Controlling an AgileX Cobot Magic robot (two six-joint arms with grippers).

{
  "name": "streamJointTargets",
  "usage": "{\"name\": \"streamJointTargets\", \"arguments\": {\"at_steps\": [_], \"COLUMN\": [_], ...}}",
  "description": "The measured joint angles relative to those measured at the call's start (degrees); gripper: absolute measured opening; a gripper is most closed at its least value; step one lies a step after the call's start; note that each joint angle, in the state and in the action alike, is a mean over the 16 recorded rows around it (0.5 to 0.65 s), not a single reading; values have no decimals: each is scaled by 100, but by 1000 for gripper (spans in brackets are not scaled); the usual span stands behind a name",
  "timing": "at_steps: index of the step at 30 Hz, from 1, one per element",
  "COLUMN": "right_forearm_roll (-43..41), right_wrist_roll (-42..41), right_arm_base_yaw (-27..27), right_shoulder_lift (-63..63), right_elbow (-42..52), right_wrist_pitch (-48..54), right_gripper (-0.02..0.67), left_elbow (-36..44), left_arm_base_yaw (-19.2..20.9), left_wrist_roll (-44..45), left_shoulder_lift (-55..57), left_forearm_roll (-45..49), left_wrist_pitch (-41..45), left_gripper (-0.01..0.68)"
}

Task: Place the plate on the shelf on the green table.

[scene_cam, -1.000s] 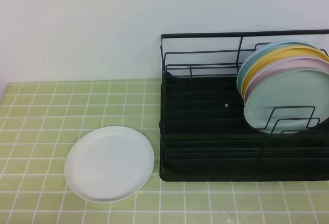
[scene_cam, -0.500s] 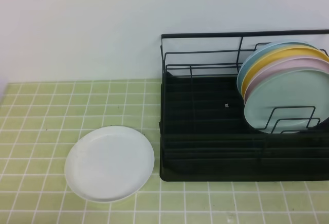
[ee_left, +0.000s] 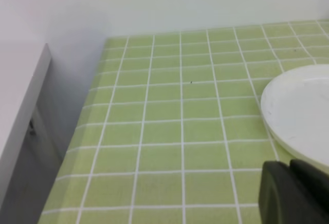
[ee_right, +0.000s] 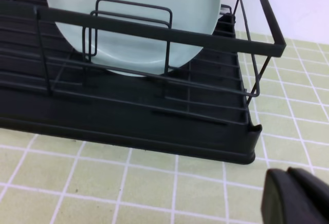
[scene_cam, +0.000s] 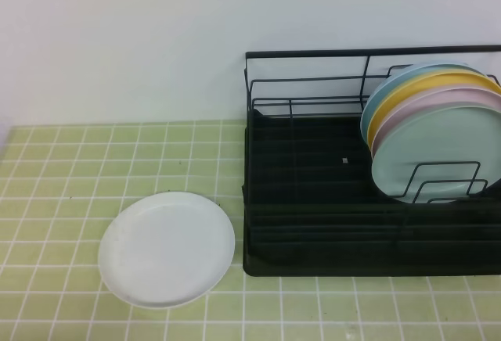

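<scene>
Nothing moved: glossy round plate (scene_cam: 167,249) (white) lies on tiled green table (scene_cam: 63,161).

A mint-green plate (ee_right: 134,16) is standing upright behind wire dividers (ee_right: 131,34) in the black shelf (ee_right: 128,116), which is sitting on the green tiled surface (ee_right: 128,183); the right gripper (ee_right: 295,197) is showing at the lower right, jaws closed.

Nothing differs across the exterior high views. The plain white round glossy plate (scene_cam: 167,249) lies at the same spot on the yellow-green tiled table (scene_cam: 70,169), just beside the black wire dish shelf (scene_cam: 329,200).
</scene>
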Motion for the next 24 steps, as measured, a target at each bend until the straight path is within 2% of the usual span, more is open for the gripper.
{"name": "streamJointTargets", "arguments": {"at_steps": [6,16,24], "right_forearm_roll": [-1,-1,-2], "right_wrist_roll": [-7,-16,-16], "right_arm_base_yaw": [-2,-2,-2], "right_shoulder_lift": [22,22,22], "right_elbow": [-9,-19,-28], "right_wrist_pitch": [-525,-2719,-3836], "right_gripper": [-4,-4,-3], "left_elbow": [0,1,3], "left_arm_base_yaw": [0,0,0], "left_wrist_roll": [0,0,-7], "left_shoulder_lift": [0,0,0], "left_forearm_roll": [0,0,0], "left_wrist_pitch": [-804,-2782,-3517], "left_gripper": [-2,-2,-2]}}
